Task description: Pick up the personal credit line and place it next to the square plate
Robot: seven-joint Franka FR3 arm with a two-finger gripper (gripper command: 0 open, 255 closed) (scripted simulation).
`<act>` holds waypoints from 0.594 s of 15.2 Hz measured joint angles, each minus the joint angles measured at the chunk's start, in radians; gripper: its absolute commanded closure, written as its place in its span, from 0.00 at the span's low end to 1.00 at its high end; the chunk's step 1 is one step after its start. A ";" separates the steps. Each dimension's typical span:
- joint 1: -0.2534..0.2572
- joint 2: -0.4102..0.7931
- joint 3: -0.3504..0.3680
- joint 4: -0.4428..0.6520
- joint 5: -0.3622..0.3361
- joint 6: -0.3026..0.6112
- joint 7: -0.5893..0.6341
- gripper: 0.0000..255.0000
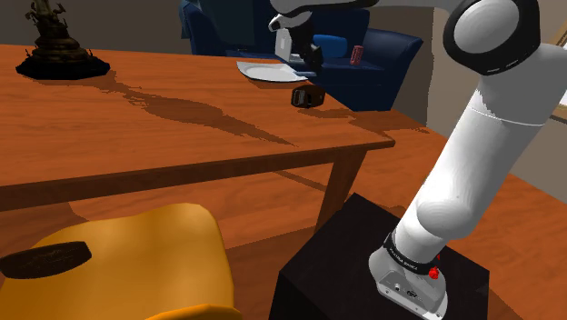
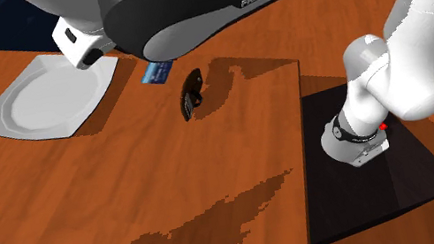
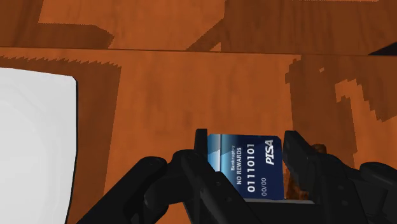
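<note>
Wrist view: jaws pinching blue credit card point(image 3: 247, 167) between them; white plate point(image 3: 32, 146) nearby.

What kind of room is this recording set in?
Probably a living or dining room at home: a wooden table with a white plate, a blue sofa behind it, and a yellow chair.

The gripper point(image 3: 248, 146) clasps a blue card point(image 3: 245, 170) printed NO REWARDS, 01110101 and PISA between its two black fingers, over a shadow-streaked wooden table point(image 3: 165, 89) where a white plate point(image 3: 32, 133) lies nearby.
</note>
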 measured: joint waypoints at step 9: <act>-0.044 0.042 -0.037 -0.011 -0.010 0.087 -0.044 1.00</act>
